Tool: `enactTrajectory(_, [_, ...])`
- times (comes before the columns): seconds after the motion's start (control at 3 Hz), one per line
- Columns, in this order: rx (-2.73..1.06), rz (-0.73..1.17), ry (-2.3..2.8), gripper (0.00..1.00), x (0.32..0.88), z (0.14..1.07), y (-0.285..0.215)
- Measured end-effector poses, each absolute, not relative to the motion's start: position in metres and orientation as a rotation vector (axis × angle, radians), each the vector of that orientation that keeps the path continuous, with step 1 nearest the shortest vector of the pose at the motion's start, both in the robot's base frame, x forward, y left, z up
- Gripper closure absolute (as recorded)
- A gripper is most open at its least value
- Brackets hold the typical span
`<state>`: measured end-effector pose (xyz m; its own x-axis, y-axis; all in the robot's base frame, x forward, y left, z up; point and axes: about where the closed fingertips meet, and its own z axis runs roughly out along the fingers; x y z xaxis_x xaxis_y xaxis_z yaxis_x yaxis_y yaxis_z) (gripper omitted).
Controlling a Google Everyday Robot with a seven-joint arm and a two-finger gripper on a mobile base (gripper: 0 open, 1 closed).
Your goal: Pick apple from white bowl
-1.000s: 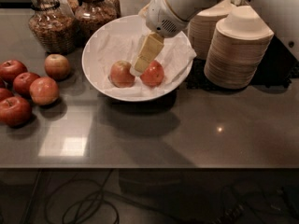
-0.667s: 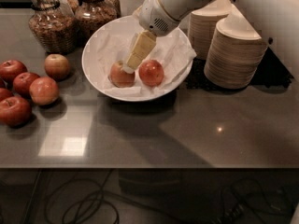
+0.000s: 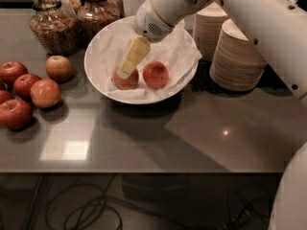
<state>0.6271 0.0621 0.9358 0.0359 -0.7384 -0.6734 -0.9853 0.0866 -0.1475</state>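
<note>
Leftward and lower, the end effector (image 3: pixel 125 71) has slid from between the two fruits onto the paler apple (image 3: pixel 130 80) at upper centre; we cannot tell whether it is spread or pressed together. Our apple (image 3: pixel 155 74), the redder one, lies free just right of it in the bowl (image 3: pixel 96 79). We judge that nothing is grasped yet, and the aim may be off.
</note>
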Motion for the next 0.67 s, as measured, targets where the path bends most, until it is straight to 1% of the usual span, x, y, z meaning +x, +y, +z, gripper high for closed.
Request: enactTrajectory(0.67, [-1.732,0.542,1.772,0.0,0.626,0.919,0.079])
